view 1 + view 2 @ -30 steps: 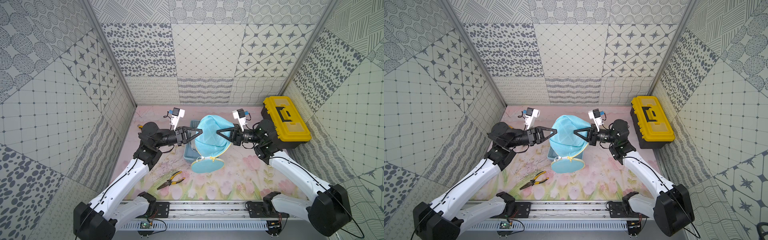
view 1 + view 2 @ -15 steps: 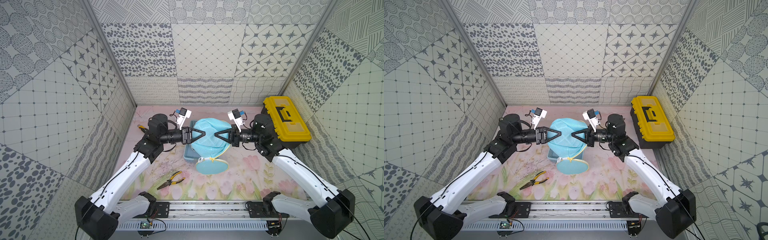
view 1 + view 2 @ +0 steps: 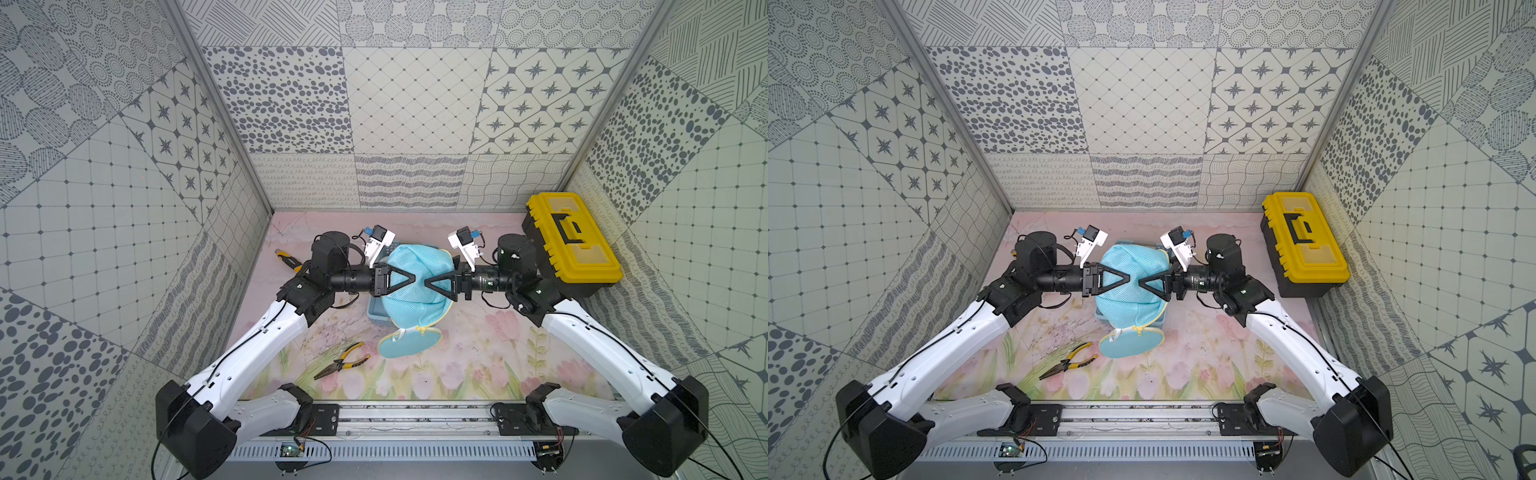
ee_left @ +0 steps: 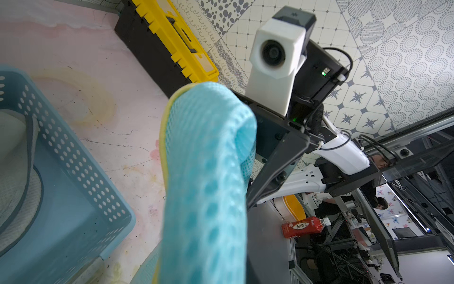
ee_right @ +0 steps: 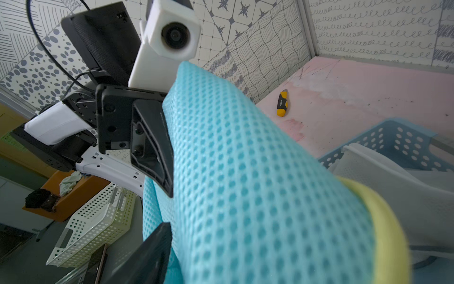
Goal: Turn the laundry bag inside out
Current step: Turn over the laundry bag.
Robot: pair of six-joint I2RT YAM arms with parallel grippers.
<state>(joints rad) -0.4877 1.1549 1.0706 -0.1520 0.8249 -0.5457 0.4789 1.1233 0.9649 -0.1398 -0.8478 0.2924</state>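
Above the blue basket (image 3: 374, 309), the laundry bag (image 3: 415, 270) hangs lifted between the two arms, and its round flap (image 3: 409, 343) with the yellow zipper edge hangs free over the bench (image 3: 478, 353) just in front of the basket.

On the left of the basket, the left jaws are closed and seem to pinch the mesh of the bag. On the right of the basket, the right jaws stand apart around a thick fold of mesh and do not press it, as the left wrist view shows.

I judge that the bag depends on one pinch only. If this pinch is thin, the weight of the cloth can pull it free, and the bag falls into the basket. If the right jaws close on the thick fold, they can take both layers together, and then the bag only stretches and does not turn. The hanging flap can also catch on the basket rim. The yellow toolbox (image 3: 571, 249), far right of the basket, is no danger.
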